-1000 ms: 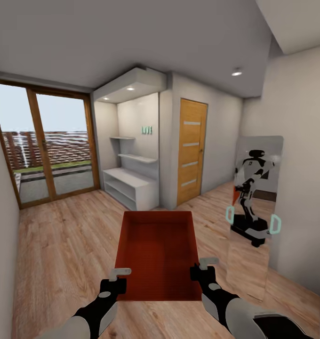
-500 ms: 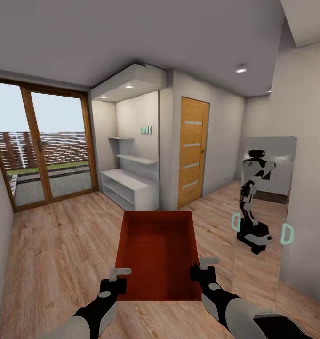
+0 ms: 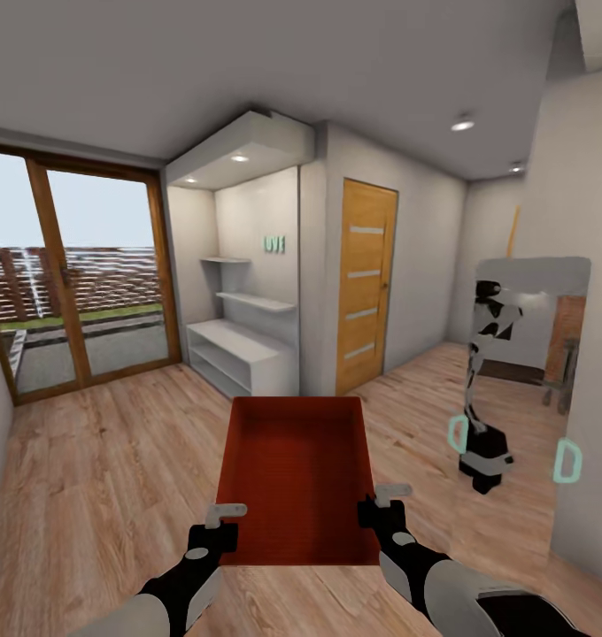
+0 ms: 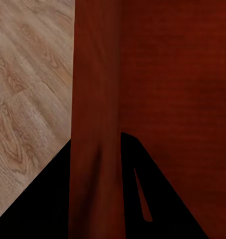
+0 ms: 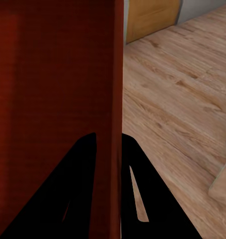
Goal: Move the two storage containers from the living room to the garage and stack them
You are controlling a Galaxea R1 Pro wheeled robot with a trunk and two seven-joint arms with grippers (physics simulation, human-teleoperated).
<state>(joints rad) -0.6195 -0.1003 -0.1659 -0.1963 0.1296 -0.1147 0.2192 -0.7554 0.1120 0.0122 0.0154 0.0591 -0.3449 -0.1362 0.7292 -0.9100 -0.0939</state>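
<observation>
Between both claws, storage container (image 3: 297,473).

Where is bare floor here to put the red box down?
Bare wood floor lies between the glass doors and the white shelf unit, left of the held storage container. Tighter on the right, by the mirror and wooden door.

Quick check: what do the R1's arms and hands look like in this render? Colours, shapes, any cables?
In the head view, both arms are glossy black segments with pale grey rounded shells on the forearms. The left hand and right hand have boxy black bases with light grey flat finger bars. In the wrist views the fingers appear as plain black tapered wedges. No cables or markings are discernible.
</observation>
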